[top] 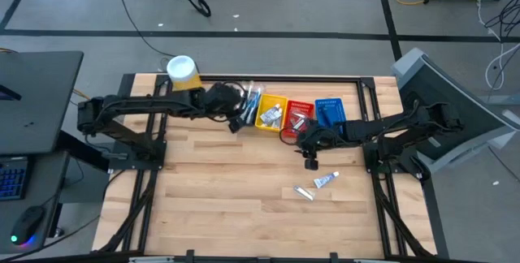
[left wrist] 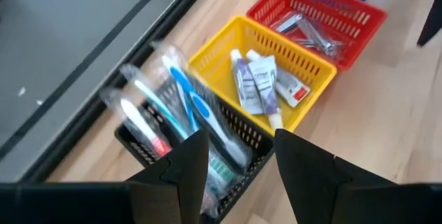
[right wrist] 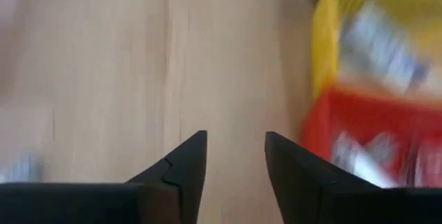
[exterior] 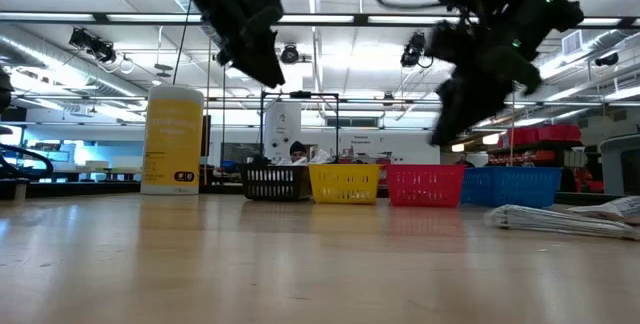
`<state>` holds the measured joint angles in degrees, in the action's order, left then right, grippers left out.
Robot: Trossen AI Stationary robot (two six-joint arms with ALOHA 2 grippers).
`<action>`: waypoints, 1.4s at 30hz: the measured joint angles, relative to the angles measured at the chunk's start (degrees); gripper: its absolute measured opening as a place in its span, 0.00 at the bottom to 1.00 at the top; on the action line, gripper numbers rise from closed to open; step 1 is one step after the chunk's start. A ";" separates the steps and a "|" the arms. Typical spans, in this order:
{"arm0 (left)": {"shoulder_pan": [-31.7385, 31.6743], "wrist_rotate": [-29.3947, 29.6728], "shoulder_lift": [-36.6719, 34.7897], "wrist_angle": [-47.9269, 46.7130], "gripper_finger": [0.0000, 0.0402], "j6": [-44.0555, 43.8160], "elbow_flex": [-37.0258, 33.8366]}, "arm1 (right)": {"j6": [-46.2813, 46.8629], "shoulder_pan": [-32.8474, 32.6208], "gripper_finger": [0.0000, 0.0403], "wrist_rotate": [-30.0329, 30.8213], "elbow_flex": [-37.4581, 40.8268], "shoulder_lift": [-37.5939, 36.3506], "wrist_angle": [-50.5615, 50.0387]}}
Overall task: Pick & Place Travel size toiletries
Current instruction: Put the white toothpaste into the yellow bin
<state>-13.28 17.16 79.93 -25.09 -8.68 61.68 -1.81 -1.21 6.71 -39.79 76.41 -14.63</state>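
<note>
Four little baskets stand in a row at the table's far edge. The black one holds wrapped toothbrushes. White tubes lie in the yellow one, and the red one holds metal nail clippers. A small white tube and a silvery nail clipper lie flat on the wood at the near right. My left gripper hangs open above the black basket, nothing between its fingers. My right gripper is open above bare wood, just nearer than the red basket, with nothing in it.
A tall yellow canister with a white lid stands at the far left, behind my left arm. The blue basket ends the row on the right. Open wood spreads across the near half of the table.
</note>
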 joint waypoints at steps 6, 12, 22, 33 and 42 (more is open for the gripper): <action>0.00 0.00 -2.09 13.00 0.43 -3.21 -12.05 | 5.94 -2.10 0.40 -7.46 -5.80 -0.11 -27.12; 0.00 -0.26 -2.09 23.69 0.44 -3.54 -19.82 | 12.72 -5.74 0.41 -16.32 -7.38 -0.14 -39.76; 0.17 -0.30 -2.09 32.40 0.42 -4.46 -25.15 | 18.35 -14.32 0.41 -16.68 -2.72 -0.14 -37.34; 0.17 -2.40 -2.09 32.54 0.42 -7.14 -25.54 | 17.12 -19.14 0.41 -6.31 1.13 -0.12 -33.98; 0.17 -2.42 -2.09 32.83 0.42 -7.67 -25.54 | 18.08 -19.25 0.41 -11.39 5.21 -0.14 -29.40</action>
<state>-13.10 14.74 77.84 7.74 -16.35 36.14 16.26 -20.46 -4.68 -34.58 76.27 -44.03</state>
